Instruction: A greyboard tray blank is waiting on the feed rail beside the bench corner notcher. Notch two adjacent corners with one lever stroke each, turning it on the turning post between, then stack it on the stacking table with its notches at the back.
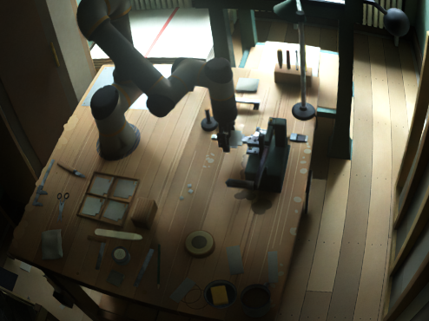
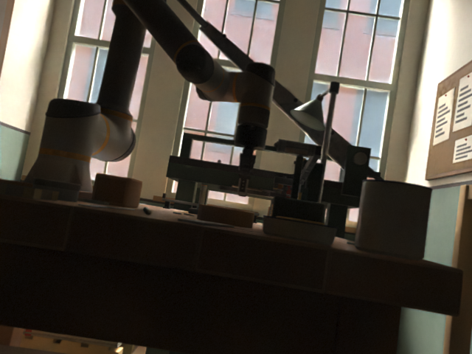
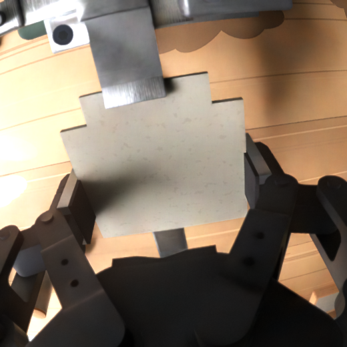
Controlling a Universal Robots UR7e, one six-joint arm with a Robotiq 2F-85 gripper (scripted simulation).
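The greyboard tray blank [image 3: 160, 160] is held flat by its two side edges in my closed gripper [image 3: 163, 187], just left of the corner notcher [image 1: 267, 154] on the bench. Its two far corners show square notches. A metal plate [image 3: 128, 63] of the notcher overlaps the blank's far left part. From the side camera the gripper [image 1: 226, 142] hangs straight down with the blank [image 1: 234, 138] between it and the notcher's jaws. The turning post [image 1: 209, 120] stands just behind and to the left of it. The notcher's lever handle [image 1: 239, 184] points left, low over the bench.
A four-compartment tray [image 1: 108, 197] lies at the front left beside a wooden block [image 1: 144, 211]. A tape roll [image 1: 199, 243], hand tools and two round pots sit along the front edge. A lamp stand [image 1: 303, 108] and a knife block [image 1: 292, 71] are behind the notcher.
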